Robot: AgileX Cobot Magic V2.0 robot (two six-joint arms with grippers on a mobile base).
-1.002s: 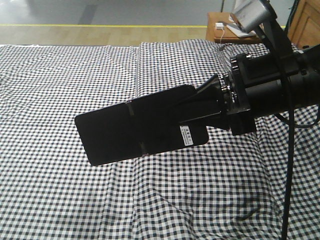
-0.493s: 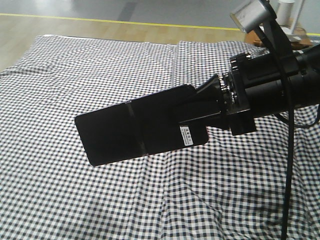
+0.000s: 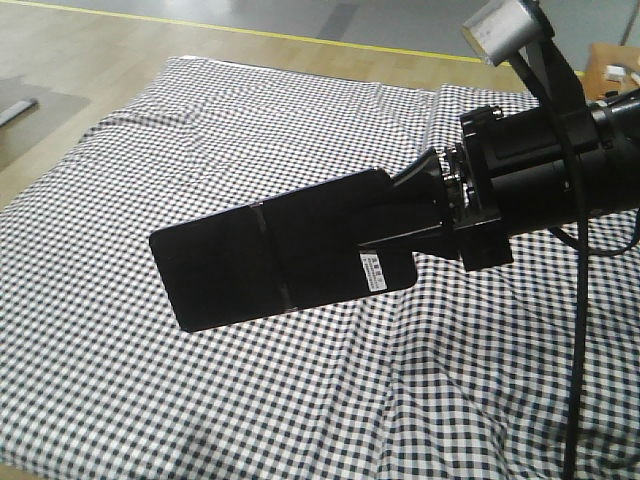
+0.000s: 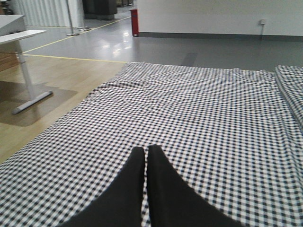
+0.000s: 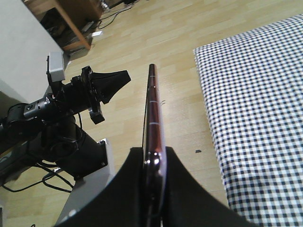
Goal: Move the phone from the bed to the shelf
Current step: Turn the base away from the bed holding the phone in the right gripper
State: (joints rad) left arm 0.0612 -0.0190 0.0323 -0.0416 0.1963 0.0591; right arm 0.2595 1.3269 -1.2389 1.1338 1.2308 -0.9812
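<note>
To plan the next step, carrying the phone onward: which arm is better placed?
Right. The right gripper is shut on the phone, held in the air off the bed. The left gripper is shut and holds nothing.

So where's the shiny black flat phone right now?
In the front view, the thin glossy black phone is up in the air mid-frame, pinched at its sticker end by the right gripper, above the black-and-white checked bed.
</note>
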